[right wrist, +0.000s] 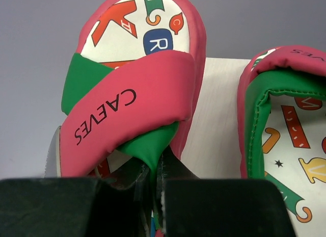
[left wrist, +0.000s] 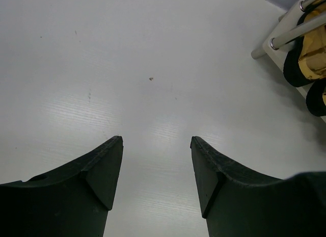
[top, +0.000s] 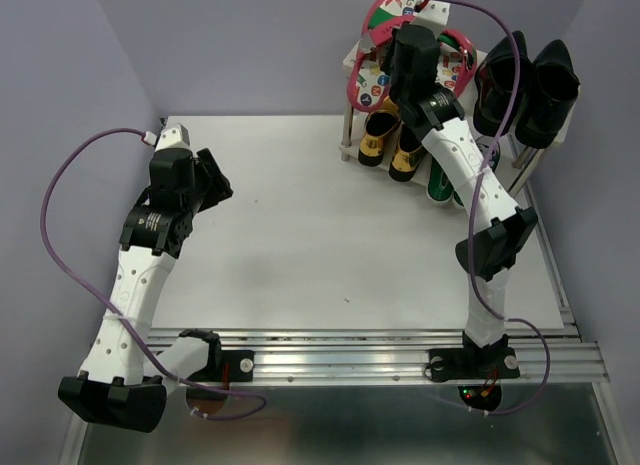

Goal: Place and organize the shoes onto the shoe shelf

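Note:
My right gripper (right wrist: 156, 170) is shut on the green strap of a red-pink flip-flop (right wrist: 133, 74), held tilted up over the left end of the shoe shelf's cream top board (right wrist: 219, 120). Its mate (right wrist: 285, 135) lies on the board just to the right. From above, the shelf (top: 356, 57) stands at the table's far right. Black loafers (top: 528, 83) sit on its right end. Gold loafers (top: 388, 140) stand underneath, and a green sneaker (top: 440, 185) shows beside them, partly behind the right arm. My left gripper (top: 218, 182) hangs open and empty over the table's left side.
The left wrist view shows bare white table (left wrist: 153, 69) under the open fingers, with a shelf leg (left wrist: 295, 30) and the gold loafers (left wrist: 313, 48) at the far right. Purple walls close in the back and sides. A metal rail (top: 350, 350) runs along the near edge.

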Robot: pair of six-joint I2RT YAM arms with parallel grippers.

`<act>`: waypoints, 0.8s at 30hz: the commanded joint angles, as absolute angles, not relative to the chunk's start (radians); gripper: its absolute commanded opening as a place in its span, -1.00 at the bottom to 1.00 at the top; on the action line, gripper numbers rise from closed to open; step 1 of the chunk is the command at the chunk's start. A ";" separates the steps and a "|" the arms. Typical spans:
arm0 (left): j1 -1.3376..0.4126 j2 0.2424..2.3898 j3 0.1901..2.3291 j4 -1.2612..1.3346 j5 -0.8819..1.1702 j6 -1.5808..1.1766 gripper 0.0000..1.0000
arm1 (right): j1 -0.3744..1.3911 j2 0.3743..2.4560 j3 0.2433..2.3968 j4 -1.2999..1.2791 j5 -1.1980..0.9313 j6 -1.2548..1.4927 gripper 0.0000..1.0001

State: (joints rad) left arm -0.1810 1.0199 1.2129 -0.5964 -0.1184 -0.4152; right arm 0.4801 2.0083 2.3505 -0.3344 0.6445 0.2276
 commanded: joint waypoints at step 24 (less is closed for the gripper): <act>-0.176 1.034 1.247 -0.569 -0.074 -0.387 0.33 | 0.411 1.993 2.473 -0.189 0.664 0.190 -0.98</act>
State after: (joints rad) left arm -0.1810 1.0397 1.2129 -0.5957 -0.0788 -0.4042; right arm 0.4236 2.0174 2.4081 -0.3283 0.6514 0.1974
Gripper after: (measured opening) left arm 0.665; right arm 0.056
